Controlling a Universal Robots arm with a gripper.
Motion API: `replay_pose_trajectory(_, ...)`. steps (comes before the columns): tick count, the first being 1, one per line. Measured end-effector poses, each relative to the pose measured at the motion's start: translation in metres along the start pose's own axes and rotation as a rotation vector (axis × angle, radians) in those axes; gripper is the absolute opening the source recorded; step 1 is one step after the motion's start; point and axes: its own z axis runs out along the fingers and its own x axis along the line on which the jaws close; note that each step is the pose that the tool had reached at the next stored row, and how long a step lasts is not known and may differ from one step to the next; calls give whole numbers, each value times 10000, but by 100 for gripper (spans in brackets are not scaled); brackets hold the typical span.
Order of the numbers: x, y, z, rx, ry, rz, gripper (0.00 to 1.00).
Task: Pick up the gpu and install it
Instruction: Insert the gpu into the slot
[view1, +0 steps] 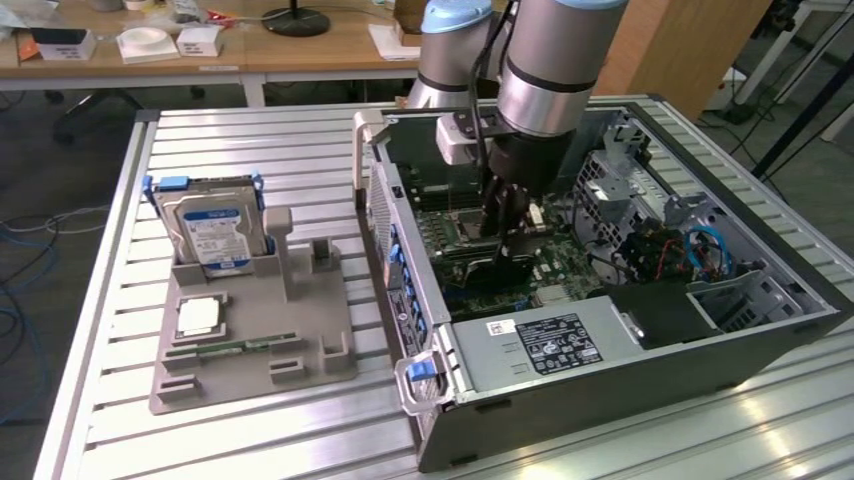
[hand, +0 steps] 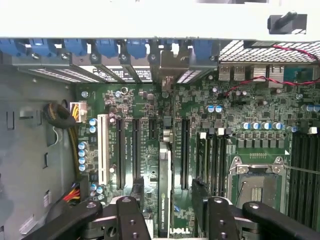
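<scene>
The gpu (hand: 164, 200) stands on edge in a motherboard slot, seen from above as a thin black strip. Its pale metal bracket (hand: 169, 70) sits at the case's rear wall. My gripper (hand: 167, 192) is just above it, open. One black finger (hand: 136, 187) and the other finger (hand: 201, 189) sit on either side of the card with a gap on each side, touching nothing. In the exterior view the gripper (view1: 514, 240) reaches down into the open computer case (view1: 601, 390), over the green motherboard (view1: 461, 245).
A grey holder tray (view1: 247, 375) on the exterior view's left carries a blue-labelled hard drive (view1: 214, 235), a square chip (view1: 198, 315) and a narrow green memory stick (view1: 247, 347). Inside the case are the power supply (view1: 554, 340), a CPU socket (hand: 255, 182) and cable bundles (hand: 62, 117).
</scene>
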Motion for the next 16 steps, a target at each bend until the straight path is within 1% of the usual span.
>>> replay_pose_trajectory(2, 0, 0, -1, -1, 2, 0, 51)
replay_pose_trajectory(3, 0, 0, -1, -1, 1, 0, 49)
replay_pose_trajectory(5, 0, 0, -1, -1, 2, 0, 37)
replay_pose_trajectory(6, 0, 0, -1, -1, 1, 0, 37)
replay_pose_trajectory(8, 0, 0, -1, -1, 1, 0, 25)
replay_pose_trajectory(9, 0, 0, 0, -1, 1, 0, 25)
replay_pose_trajectory(10, 0, 0, -1, -1, 1, 0, 20)
replay_pose_trajectory(11, 0, 0, -1, -1, 1, 0, 20)
replay_pose_trajectory(12, 0, 0, -1, -1, 2, 0, 14)
replay_pose_trajectory(13, 0, 0, -1, -1, 2, 0, 11)
replay_pose_trajectory(16, 0, 0, -1, -1, 1, 0, 11)
